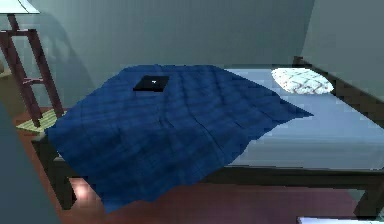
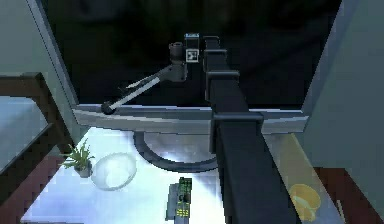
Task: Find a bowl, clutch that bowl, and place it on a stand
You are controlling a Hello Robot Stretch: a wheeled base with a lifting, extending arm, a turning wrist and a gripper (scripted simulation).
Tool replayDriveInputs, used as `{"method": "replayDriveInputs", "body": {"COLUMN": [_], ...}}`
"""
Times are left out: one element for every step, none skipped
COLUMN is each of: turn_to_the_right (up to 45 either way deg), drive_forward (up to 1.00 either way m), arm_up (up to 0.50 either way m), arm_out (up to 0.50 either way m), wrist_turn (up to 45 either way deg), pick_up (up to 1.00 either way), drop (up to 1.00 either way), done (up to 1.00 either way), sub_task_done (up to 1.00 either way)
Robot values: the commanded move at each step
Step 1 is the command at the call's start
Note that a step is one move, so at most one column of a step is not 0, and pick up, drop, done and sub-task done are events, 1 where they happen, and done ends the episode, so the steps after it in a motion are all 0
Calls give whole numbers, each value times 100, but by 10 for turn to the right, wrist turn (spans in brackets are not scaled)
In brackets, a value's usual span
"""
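A wide bed (image 1: 320, 130) is taking up most of the forward view. A dark blue checked blanket (image 1: 170, 115) is draping over its near half and spilling off the corner. A flat black thing (image 1: 151, 84) is lying on the blanket, and a white pillow (image 1: 302, 81) is sitting at the head. A reddish wooden floor lamp is standing by the wall at that view's left. I cannot tell what may be serving as the stand.

In the arm side view, a pale counter (image 2: 115, 135) is running below a large dark pane (image 2: 110, 50), window or screen I cannot tell. The arm (image 2: 245, 150) is reaching out across it, probably to bring the tool (image 2: 115, 102) toward the bowl. The tool's thin fingers are slanting down toward the counter's far edge. I cannot tell its state or whether it is holding anything.

The bowl (image 2: 112, 170), clear and round, is resting on the counter just beside a small green plant (image 2: 78, 158). A yellow cup (image 2: 305, 200) and a slim dark remote-like thing (image 2: 182, 200) are sitting apart from it.

The counter top is looking smooth and bright, and the floor by the bed is showing reddish wood under grey-blue walls.
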Motion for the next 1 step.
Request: {"method": "replayDriveInputs", "body": {"turn_to_the_right": [0], "drive_forward": [0], "arm_up": [0], "arm_out": [-10], "wrist_turn": [0], "pick_up": [0], "drop": [0], "done": [0], "sub_task_done": [0]}}
